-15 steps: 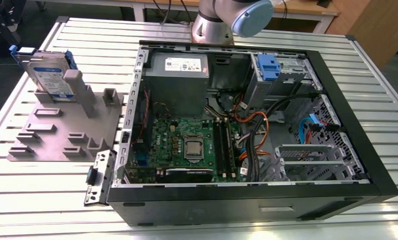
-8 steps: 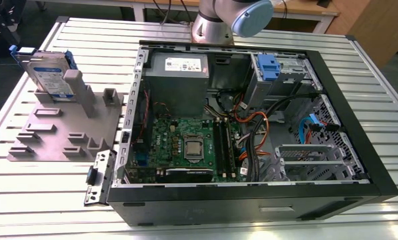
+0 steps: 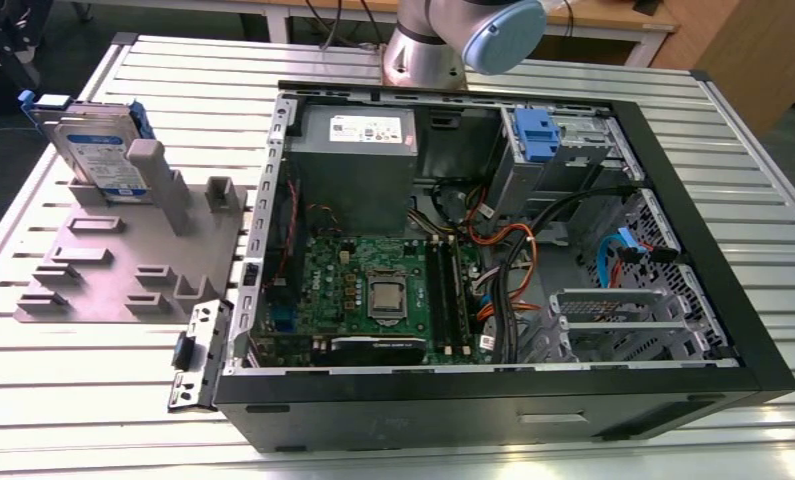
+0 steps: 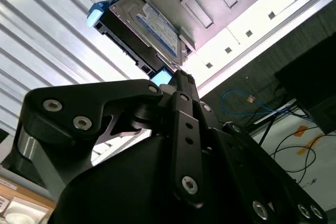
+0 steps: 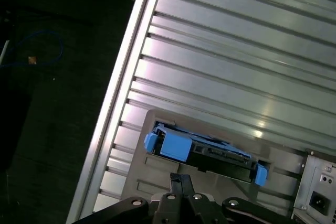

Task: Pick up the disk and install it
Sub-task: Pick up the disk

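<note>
The disk (image 3: 97, 145) stands on edge at the back of a grey holder (image 3: 117, 270), at the exterior view's left. It is silver-grey with a white-and-blue label and sits in a blue carrier. Both wrist views look down on the disk (image 4: 144, 27) (image 5: 205, 148) from some way off. My gripper (image 4: 181, 80) (image 5: 180, 181) is shut with nothing in it, its black fingers meeting in a narrow tip. That tip points toward the disk's near edge and stays apart from it. A part of the arm (image 3: 464, 40) shows at the back of the table.
An open computer case (image 3: 757, 300) lies on the ribbed metal table (image 3: 50, 400), to the exterior view's right of the holder. Inside are a grey power supply (image 3: 354, 130), a green board (image 3: 370, 290), cables and a drive bay with a blue latch (image 3: 537, 135). The table's edge (image 5: 113, 103) drops to a dark floor.
</note>
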You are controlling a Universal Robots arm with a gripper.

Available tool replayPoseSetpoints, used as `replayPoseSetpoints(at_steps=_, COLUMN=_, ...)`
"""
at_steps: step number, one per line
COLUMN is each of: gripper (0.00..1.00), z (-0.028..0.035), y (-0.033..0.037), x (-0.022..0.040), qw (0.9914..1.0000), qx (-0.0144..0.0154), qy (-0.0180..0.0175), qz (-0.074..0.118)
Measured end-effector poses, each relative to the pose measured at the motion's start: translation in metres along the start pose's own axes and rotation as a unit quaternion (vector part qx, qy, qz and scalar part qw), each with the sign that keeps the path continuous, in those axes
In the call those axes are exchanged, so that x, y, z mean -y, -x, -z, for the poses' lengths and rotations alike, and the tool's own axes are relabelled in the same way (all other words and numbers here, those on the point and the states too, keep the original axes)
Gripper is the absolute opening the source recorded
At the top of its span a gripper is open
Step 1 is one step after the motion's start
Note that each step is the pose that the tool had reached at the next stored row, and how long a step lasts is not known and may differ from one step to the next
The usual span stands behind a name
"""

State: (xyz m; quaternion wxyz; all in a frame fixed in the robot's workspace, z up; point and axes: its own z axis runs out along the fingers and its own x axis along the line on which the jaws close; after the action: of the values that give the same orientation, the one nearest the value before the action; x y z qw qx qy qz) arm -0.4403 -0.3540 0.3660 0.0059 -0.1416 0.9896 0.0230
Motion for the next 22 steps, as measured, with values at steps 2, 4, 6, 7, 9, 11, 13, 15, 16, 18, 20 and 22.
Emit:
replayPoseSetpoints(at_steps=2, gripper=0.11, z=0.0000, y=0.0000, x=0.0000, qw=0.99990, qx=-0.0006, qy=0.0002, qz=0.014)
replayPoseSetpoints(at_steps=4, gripper=0.11, z=0.0000, y=0.0000, x=0.0000, qw=0.99955, qx=-0.0013, qy=0.0005, qz=0.030)
replayPoseSetpoints(at_steps=6, gripper=0.11, z=0.0000, y=0.0000, x=0.0000, qw=0.99899, qx=-0.0020, qy=0.0008, qz=0.045)
replayPoseSetpoints(at_steps=7, gripper=0.11, z=0.0000, y=0.0000, x=0.0000, qw=0.99862, qx=-0.0023, qy=0.0009, qz=0.053)
replayPoseSetpoints(at_steps=9, gripper=0.11, z=0.0000, y=0.0000, x=0.0000, qw=0.99765, qx=-0.0030, qy=0.0012, qz=0.068)
replayPoseSetpoints(at_steps=11, gripper=0.11, z=0.0000, y=0.0000, x=0.0000, qw=0.99629, qx=-0.0038, qy=0.0015, qz=0.086)
replayPoseSetpoints(at_steps=13, gripper=0.11, z=0.0000, y=0.0000, x=0.0000, qw=0.99485, qx=-0.0045, qy=0.0018, qz=0.101)
replayPoseSetpoints(at_steps=15, gripper=0.11, z=0.0000, y=0.0000, x=0.0000, qw=0.99325, qx=-0.0051, qy=0.0021, qz=0.116)
replayPoseSetpoints(at_steps=16, gripper=0.11, z=0.0000, y=0.0000, x=0.0000, qw=0.99236, qx=-0.0054, qy=0.0022, qz=0.123)
replayPoseSetpoints(at_steps=18, gripper=0.11, z=0.0000, y=0.0000, x=0.0000, qw=0.99038, qx=-0.0061, qy=0.0025, qz=0.138)
replayPoseSetpoints(at_steps=20, gripper=0.11, z=0.0000, y=0.0000, x=0.0000, qw=0.98829, qx=-0.0067, qy=0.0027, qz=0.152)
replayPoseSetpoints(at_steps=22, gripper=0.11, z=0.0000, y=0.0000, x=0.0000, qw=0.98593, qx=-0.0074, qy=0.0030, qz=0.167)
